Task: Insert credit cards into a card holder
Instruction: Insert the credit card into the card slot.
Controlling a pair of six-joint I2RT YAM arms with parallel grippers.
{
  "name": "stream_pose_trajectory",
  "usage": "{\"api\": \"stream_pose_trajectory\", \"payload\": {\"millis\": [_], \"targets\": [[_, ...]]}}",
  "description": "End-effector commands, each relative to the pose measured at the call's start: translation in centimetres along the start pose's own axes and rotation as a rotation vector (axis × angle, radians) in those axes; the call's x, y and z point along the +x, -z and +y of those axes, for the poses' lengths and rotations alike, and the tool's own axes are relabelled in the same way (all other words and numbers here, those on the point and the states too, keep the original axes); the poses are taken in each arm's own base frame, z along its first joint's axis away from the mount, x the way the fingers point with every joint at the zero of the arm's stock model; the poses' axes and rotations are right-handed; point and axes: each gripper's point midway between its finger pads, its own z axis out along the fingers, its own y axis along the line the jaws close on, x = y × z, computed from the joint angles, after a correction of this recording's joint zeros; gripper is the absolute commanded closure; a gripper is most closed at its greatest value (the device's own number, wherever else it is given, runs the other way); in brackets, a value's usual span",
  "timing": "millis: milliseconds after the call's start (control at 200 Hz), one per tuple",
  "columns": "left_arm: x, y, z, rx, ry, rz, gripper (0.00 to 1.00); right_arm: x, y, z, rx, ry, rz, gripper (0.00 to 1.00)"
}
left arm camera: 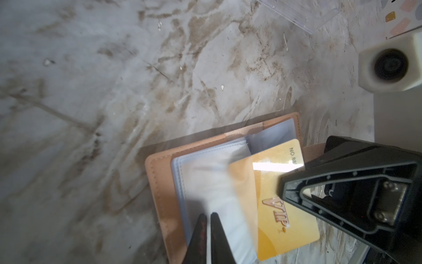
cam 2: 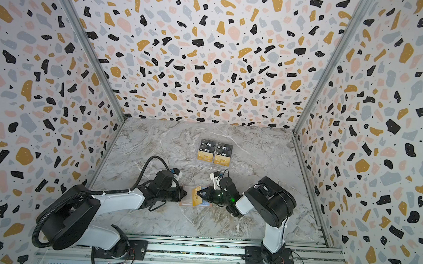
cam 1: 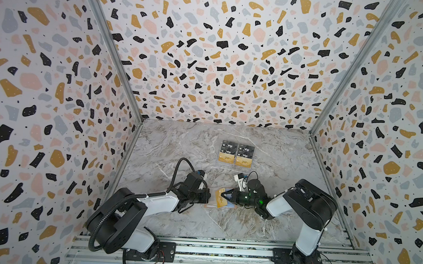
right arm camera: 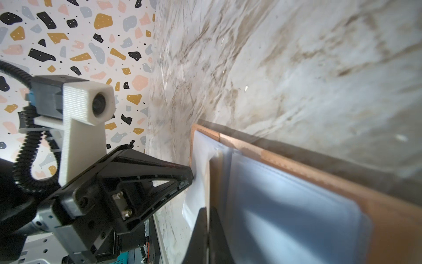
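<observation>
We're holding the right gripper point(left arm camera: 282, 187) clamped on the gold VIP card point(left arm camera: 285, 228) by its outer edge: probably stiff, slick, light. The left gripper point(left arm camera: 209, 216) is pinching the floppy clear sleeve point(left arm camera: 205, 182) up, with the pink card holder point(left arm camera: 159, 178) lying under both tips.

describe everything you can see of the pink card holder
The card holder lies open and flat on the marble table, between the two arms. Its salmon-pink cover looks like stitched leather, and bluish clear sleeves fan out inside. The left gripper pinches one sleeve's edge. A gold card, held by the right gripper, lies across the sleeves, one end seemingly slipped under that sleeve.
</observation>
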Motion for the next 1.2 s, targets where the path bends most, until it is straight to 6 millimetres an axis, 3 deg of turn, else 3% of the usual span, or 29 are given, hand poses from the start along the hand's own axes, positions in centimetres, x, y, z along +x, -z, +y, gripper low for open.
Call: {"api": "stream_pose_trajectory", "payload": {"millis": [0, 1196], "targets": [[1.46, 0.01, 0.91, -0.042, 0.003, 0.057, 0.90, -0.43, -0.07, 0.57, -0.023, 0.026, -0.024, 1.00], [1.42, 0.10, 0.74, -0.034, 0.009, 0.055, 0.90, -0.67, -0.28, 0.63, -0.049, -0.033, -0.116, 1.00]]}}
